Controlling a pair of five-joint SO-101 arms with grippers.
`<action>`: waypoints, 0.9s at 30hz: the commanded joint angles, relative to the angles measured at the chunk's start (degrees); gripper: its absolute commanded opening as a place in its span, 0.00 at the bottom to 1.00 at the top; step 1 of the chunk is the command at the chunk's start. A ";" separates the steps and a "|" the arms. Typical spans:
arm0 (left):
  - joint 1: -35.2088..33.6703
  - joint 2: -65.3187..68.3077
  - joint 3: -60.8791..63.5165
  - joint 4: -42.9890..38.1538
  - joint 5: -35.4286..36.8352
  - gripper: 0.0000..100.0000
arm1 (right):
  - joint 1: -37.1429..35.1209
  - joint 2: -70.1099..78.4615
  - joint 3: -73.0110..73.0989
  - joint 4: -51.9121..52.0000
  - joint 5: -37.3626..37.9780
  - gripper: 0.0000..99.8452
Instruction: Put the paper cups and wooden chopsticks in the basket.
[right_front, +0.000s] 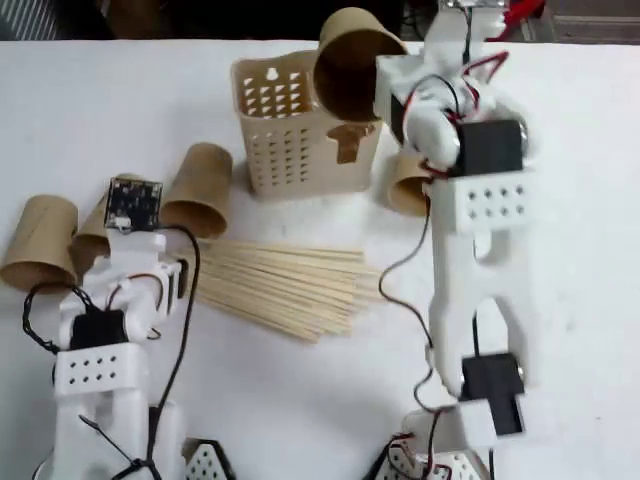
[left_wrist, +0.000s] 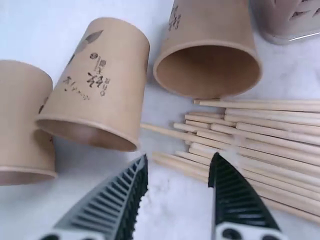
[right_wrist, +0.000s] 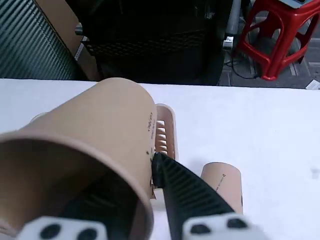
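Note:
My right gripper (right_front: 383, 88) is shut on the rim of a brown paper cup (right_front: 352, 62), held tilted above the cream slotted basket (right_front: 290, 130). In the right wrist view one black finger (right_wrist: 186, 196) lies against the outside of that cup (right_wrist: 85, 160), with the basket (right_wrist: 165, 131) behind it. My left gripper (left_wrist: 179, 164) is open low over the table, just short of the near ends of the wooden chopsticks (left_wrist: 250, 135). Three cups (left_wrist: 100, 82) lie on their sides ahead of it. The chopstick pile (right_front: 280, 285) lies between the arms.
Another cup (right_front: 406, 182) lies right of the basket, partly behind the right arm, and it is also in the right wrist view (right_wrist: 222, 181). Cups (right_front: 38, 242) (right_front: 200, 188) lie at the table's left. A red stool (right_wrist: 280, 35) stands beyond the far edge.

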 joint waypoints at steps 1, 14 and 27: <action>-0.04 -1.19 -0.35 -1.32 1.32 0.21 | -0.40 3.12 -5.54 -0.40 -0.79 0.02; -0.04 -1.19 -0.35 -1.32 1.58 0.21 | 0.48 8.84 -6.95 3.56 -0.62 0.03; -0.04 -1.19 -0.35 -1.32 1.58 0.21 | -0.13 8.75 -10.11 -3.03 -0.53 0.36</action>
